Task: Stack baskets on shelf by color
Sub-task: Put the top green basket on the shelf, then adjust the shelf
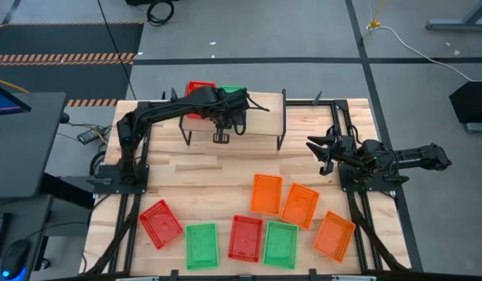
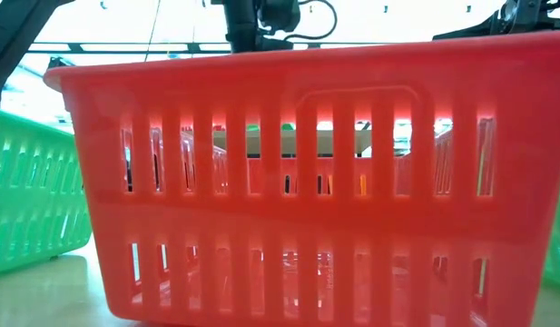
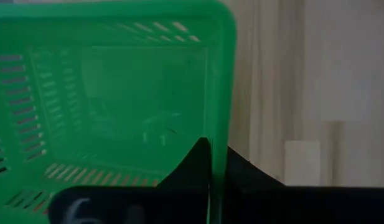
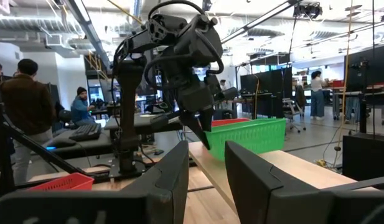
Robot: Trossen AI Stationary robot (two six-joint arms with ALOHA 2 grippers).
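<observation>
- Shelf [image 1: 260, 129] carries one red basket [image 1: 198, 87] and one green basket [image 1: 233, 91].
- Left claw [image 3: 207, 162] clamps the green basket's wall.
- Right claw [image 1: 317, 153] waits, fingers apart.
- Seven baskets remain on the worktop [image 1: 201, 183].

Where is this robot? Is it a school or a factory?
Probably a robotics lab or workshop. Past the green basket on the shelf, the right wrist view shows people at desks, computer monitors, and bare pipes on the ceiling.

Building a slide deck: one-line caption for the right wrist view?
Left gripper grips a green basket's rim on the shelf, red basket behind.
</observation>
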